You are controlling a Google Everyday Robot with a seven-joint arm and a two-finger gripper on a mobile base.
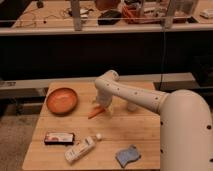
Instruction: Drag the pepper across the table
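The gripper (102, 106) hangs low over the middle of a pale wooden table (135, 131), with a dark panel (60, 57) behind it, a long cluttered counter (45, 30) above that, and speckled grey floor (12, 140) off to its left.
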